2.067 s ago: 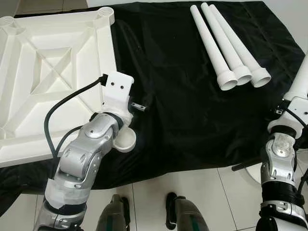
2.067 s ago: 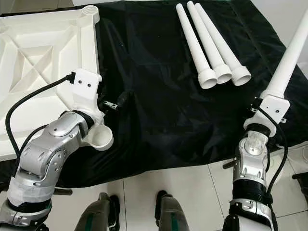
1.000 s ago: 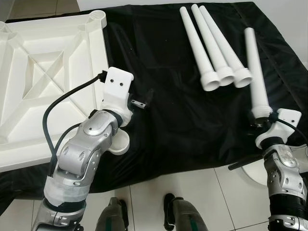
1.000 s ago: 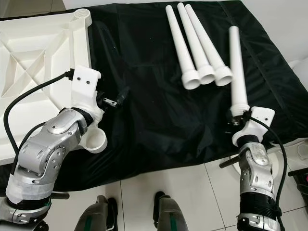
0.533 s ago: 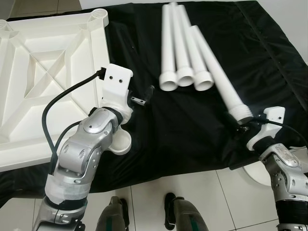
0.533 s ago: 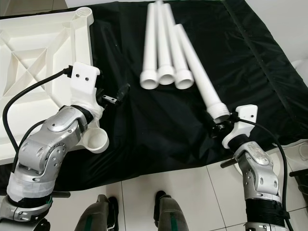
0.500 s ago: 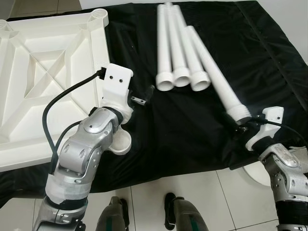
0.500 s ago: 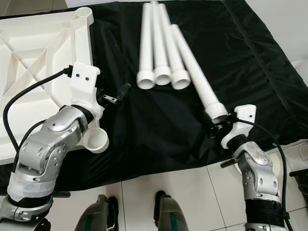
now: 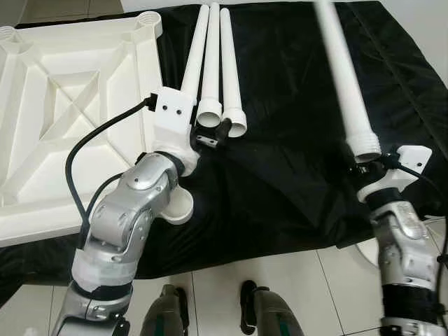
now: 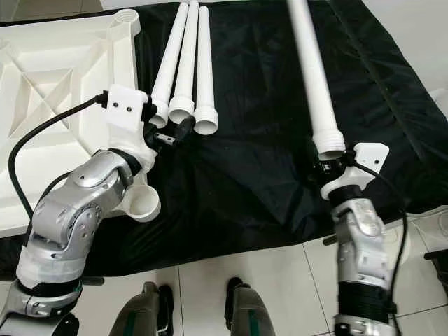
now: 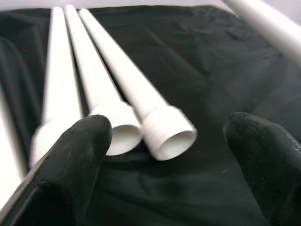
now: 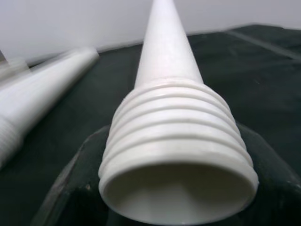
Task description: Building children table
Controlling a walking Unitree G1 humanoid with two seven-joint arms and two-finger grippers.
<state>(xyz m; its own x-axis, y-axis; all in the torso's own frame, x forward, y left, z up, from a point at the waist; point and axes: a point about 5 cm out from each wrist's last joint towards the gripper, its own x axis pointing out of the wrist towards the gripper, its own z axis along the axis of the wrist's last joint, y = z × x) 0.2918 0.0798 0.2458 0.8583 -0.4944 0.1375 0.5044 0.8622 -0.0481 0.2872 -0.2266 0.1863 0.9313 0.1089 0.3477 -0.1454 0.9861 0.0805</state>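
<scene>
On the black cloth [image 9: 294, 140], the loose legs have shifted; right claw [image 10: 329, 164] grips one table leg [image 10: 311, 77], left claw [image 10: 168, 133] spread before three legs [image 9: 210, 70].

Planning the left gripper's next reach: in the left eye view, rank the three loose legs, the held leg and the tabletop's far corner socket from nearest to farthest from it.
From the left gripper:
1. Three loose legs, open ends right at it.
2. Corner socket, far on its left.
3. Held leg, far right, in the right gripper.
Socket versus held leg is close; treat that order as tentative.
</scene>
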